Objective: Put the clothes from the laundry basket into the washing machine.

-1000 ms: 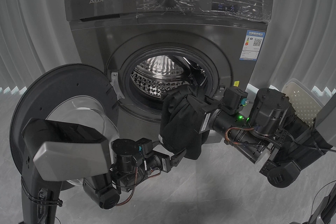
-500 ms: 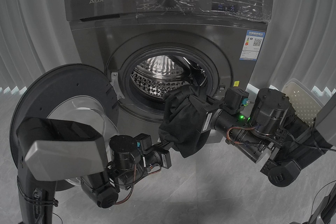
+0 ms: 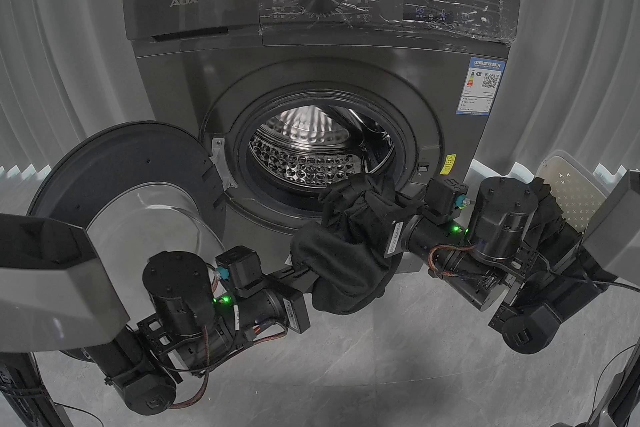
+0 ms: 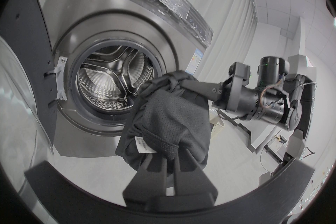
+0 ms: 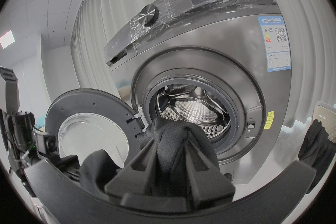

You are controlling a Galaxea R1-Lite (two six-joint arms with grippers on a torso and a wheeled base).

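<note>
A grey washing machine (image 3: 320, 48) stands with its round door (image 3: 127, 161) swung wide, a laundry basket (image 3: 573, 185) off to the robot's right. A black garment (image 3: 347, 248) hangs just outside the drum mouth, with the right gripper (image 5: 171, 146) clamped on its top and the left gripper (image 4: 169, 161) pinching its lower edge.

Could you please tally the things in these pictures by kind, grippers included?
Washing machine: 1
Laundry basket: 1
Black garments: 2, the held garment and the spare garment at the basket
Grippers: 2, left gripper and right gripper
Total: 6
</note>
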